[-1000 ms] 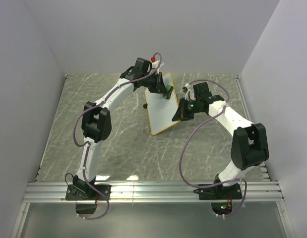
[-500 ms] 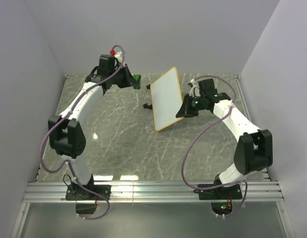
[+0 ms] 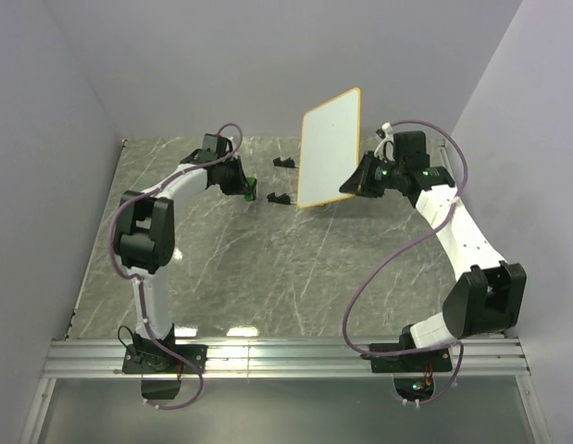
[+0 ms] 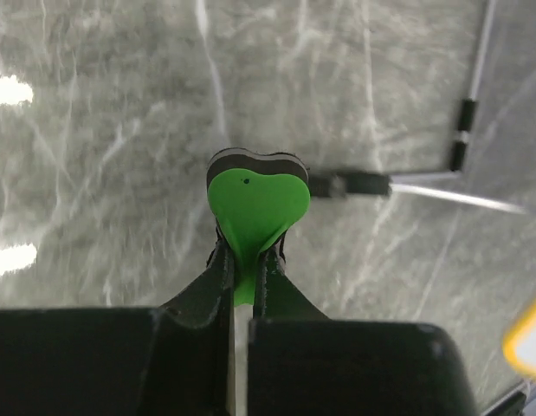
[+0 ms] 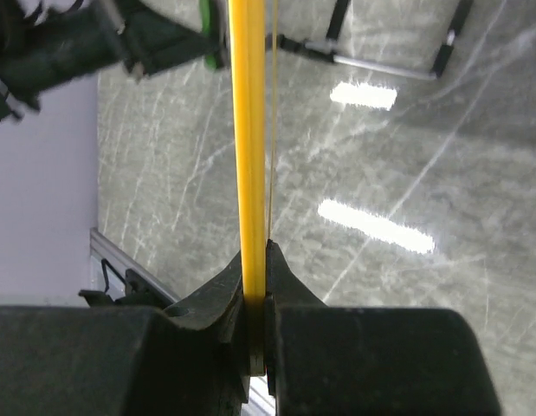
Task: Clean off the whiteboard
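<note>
Table [image 3: 230, 268] is grey marble-look, polished, and throws back bright lamp glare. Board [image 3: 330, 148] up at one o'clock has a smooth white face with a soft sheen; its yellow-orange frame looks like varnished wood in the right wrist view. Eraser [image 4: 255, 204] is smooth green plastic, faintly glossy, backed by a dark felt-like layer. Left gripper [image 4: 242, 260] and right gripper [image 5: 255, 260] are matt black plastic. Stand [image 4: 441, 192] at twelve is a thin shiny metal rod with black feet. Rail [image 3: 286, 356] at six is brushed aluminium.
</note>
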Robot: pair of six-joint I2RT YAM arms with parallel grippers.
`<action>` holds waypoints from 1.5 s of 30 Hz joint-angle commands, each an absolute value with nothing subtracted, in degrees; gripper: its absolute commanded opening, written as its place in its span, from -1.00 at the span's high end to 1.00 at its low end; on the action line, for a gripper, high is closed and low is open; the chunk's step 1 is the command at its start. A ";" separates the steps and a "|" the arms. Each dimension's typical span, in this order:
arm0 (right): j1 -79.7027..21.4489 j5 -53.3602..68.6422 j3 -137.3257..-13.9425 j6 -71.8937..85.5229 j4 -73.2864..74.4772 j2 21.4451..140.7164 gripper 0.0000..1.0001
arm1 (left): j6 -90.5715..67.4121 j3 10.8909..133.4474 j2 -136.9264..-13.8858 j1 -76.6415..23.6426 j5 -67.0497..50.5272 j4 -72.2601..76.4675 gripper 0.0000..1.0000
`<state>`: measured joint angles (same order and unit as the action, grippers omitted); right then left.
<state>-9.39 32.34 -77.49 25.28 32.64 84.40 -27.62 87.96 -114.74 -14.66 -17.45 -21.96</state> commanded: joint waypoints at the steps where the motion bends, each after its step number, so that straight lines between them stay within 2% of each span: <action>1: -9.67 33.14 -75.77 25.14 29.78 76.83 1.00 | -29.18 94.21 -117.15 -14.41 -17.40 -16.00 0.99; 8: -9.58 30.68 -70.23 25.31 34.27 70.05 1.00 | -35.84 101.41 -123.91 -14.59 -16.26 -3.53 0.99; 12: -9.41 29.71 -70.83 24.96 37.34 68.47 1.00 | -36.13 110.81 -134.52 -16.51 -22.40 -5.26 0.99; 15: -9.32 29.27 -71.63 24.17 38.41 68.38 1.00 | -31.82 117.77 -139.29 -20.73 -22.15 -10.37 0.99; 21: -8.26 30.06 -72.95 23.73 38.50 68.90 1.00 | -31.55 112.16 -138.08 -25.58 -16.35 -10.99 0.99; 28: -7.73 30.50 -75.41 23.73 36.83 70.40 1.00 | -32.25 87.50 -123.94 -25.58 -6.96 -10.99 0.99; 32: -7.82 32.07 -77.78 24.17 35.68 71.89 1.00 | -37.25 80.52 -117.52 -25.40 -3.52 -17.30 0.99; 34: -7.91 32.34 -78.57 24.17 35.33 72.68 1.00 | -42.15 78.94 -116.37 -25.40 -5.34 -22.03 0.99; 39: -8.35 32.17 -80.51 23.03 35.42 74.09 1.00 | -48.51 79.62 -113.91 -27.15 -14.49 -29.26 0.99; 45: -9.23 32.17 -82.70 22.59 35.42 76.20 1.00 | -47.73 94.46 -120.66 -33.57 -23.72 -38.23 0.99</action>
<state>-8.67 30.02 -77.76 24.36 42.17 76.38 -46.44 87.72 -118.24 -29.91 -16.21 -32.91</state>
